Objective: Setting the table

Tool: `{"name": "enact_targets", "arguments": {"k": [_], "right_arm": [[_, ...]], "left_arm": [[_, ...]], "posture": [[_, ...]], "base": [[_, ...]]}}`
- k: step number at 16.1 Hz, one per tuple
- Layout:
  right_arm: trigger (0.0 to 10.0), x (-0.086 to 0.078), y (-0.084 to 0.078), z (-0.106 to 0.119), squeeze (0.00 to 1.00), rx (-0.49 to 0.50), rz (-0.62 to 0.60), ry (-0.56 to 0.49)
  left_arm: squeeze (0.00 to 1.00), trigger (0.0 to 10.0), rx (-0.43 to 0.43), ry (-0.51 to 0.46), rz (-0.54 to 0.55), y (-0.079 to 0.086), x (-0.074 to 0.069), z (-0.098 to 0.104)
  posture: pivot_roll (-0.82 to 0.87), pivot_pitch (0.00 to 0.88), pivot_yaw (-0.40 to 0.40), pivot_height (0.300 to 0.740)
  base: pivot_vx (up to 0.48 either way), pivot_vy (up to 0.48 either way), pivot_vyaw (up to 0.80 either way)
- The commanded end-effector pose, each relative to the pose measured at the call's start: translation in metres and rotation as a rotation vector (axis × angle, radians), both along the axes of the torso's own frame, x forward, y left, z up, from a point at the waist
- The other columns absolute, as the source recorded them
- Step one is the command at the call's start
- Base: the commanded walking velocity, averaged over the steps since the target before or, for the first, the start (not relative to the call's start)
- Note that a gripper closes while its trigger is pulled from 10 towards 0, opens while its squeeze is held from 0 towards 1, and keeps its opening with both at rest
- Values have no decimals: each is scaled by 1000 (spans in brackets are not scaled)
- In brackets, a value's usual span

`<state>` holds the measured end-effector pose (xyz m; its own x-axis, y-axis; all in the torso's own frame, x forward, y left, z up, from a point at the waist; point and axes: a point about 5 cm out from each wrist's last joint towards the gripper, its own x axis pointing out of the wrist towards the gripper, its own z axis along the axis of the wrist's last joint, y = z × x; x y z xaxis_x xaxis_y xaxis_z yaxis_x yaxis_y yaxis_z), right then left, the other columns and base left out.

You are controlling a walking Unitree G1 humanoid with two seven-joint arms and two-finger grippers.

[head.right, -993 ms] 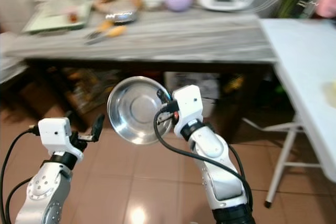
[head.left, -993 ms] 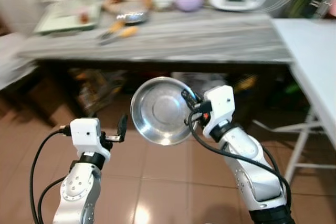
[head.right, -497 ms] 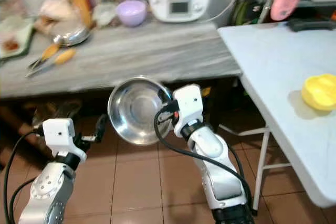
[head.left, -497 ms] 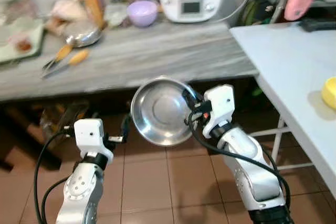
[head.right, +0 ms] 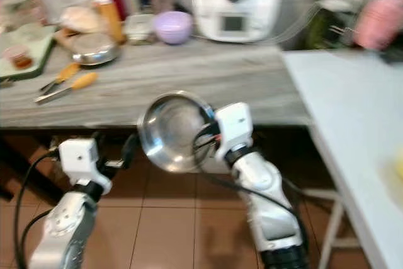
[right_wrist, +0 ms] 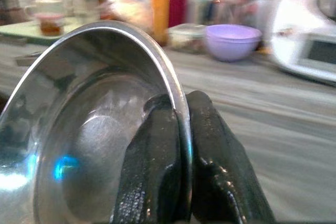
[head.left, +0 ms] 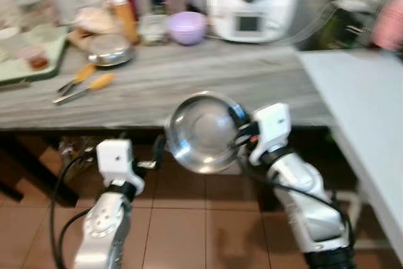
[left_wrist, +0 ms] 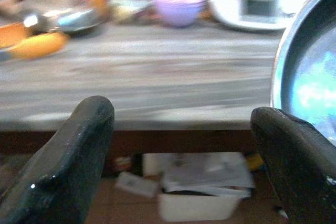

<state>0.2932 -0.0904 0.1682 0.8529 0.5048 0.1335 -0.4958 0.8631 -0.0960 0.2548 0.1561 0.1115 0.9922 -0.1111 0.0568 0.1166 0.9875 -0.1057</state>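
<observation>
A round steel bowl point(head.left: 203, 133) hangs tilted in the air in front of the counter edge, its hollow facing me. My right gripper point(head.left: 240, 131) is shut on the bowl's rim; in the right wrist view the two black fingers point(right_wrist: 157, 156) pinch the steel bowl's edge point(right_wrist: 89, 145). My left gripper point(head.left: 156, 154) is held low to the left of the bowl with nothing in it, and its fingers point(left_wrist: 68, 156) stand wide apart in the left wrist view, the bowl's rim point(left_wrist: 310, 87) beside them.
A grey counter point(head.left: 189, 80) carries a lilac bowl point(head.left: 186, 26), a white kitchen machine point(head.left: 252, 4), a second steel bowl point(head.left: 108, 48), orange-handled tools point(head.left: 85, 83), bottles and a green tray point(head.left: 25, 55). A white folding table point(head.left: 371, 105) stands at right. Brown tile floor lies below.
The whole picture has shifted, so the camera turned back to the left; the white table slid rightward. The right gripper still holds the bowl, and the left gripper stays open beside it.
</observation>
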Motion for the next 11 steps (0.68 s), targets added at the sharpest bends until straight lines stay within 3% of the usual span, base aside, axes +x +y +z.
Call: {"name": "enact_targets", "arguments": {"k": [1, 11], "right_arm": [[10000, -1, -2, 4, 0, 5, -6, -22], [10000, 1, -7, 3, 0, 2, -43, -19]], "left_arm": [[0, 10000, 8, -6, 0, -1, 1, 1], [0, 10000, 21, 22, -31, -8, -6, -7]], "posture": [[-128, 86, 57, 740], [-129, 91, 57, 740]], "base": [[420, 0, 0], [407, 0, 0]]}}
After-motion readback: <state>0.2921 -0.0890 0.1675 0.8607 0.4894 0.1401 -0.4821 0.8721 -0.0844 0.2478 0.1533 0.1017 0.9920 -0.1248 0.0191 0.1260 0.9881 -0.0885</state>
